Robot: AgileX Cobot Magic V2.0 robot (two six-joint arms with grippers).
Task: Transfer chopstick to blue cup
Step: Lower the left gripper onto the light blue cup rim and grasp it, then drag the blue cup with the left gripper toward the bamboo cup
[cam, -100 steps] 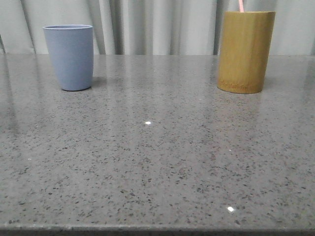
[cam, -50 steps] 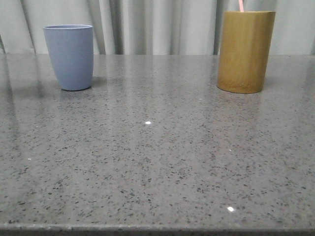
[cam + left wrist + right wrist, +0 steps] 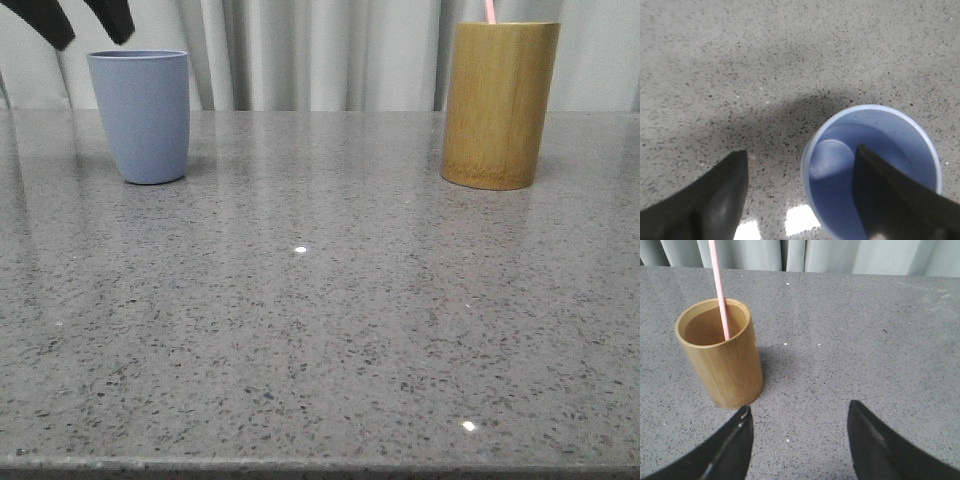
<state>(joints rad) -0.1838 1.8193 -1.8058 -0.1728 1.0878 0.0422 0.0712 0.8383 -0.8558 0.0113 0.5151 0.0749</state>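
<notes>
Your left hand (image 3: 86, 22) hangs just above the blue cup (image 3: 140, 115), at the far left of the counter (image 3: 320, 320). Its two dark fingers (image 3: 114, 16) are spread wide and grip nothing. From the left wrist camera, one finger (image 3: 890, 195) lies over the cup's open mouth (image 3: 872, 170) and the other finger sits outside the rim, over bare counter, so the hand (image 3: 800, 192) straddles one side of the rim. You can see the cup's pale floor between them; whether that finger dips below the rim or only hovers above it is hard to judge from this angle.

Your right hand (image 3: 799, 440) is also spread, fingers (image 3: 727, 450) wide apart and holding nothing. The bamboo holder (image 3: 722, 355) stands ahead of it, nearer one finger than the other, close but not touching. The chopstick (image 3: 719, 290) stands in that holder, leaning against the inside of its wall, and rises well above the rim.

From the front, the holder (image 3: 498, 105) stands at the far right, well apart from the blue cup, with the pink tip of the chopstick (image 3: 490, 10) poking out of its top. A grey curtain (image 3: 320, 50) hangs behind the counter.
</notes>
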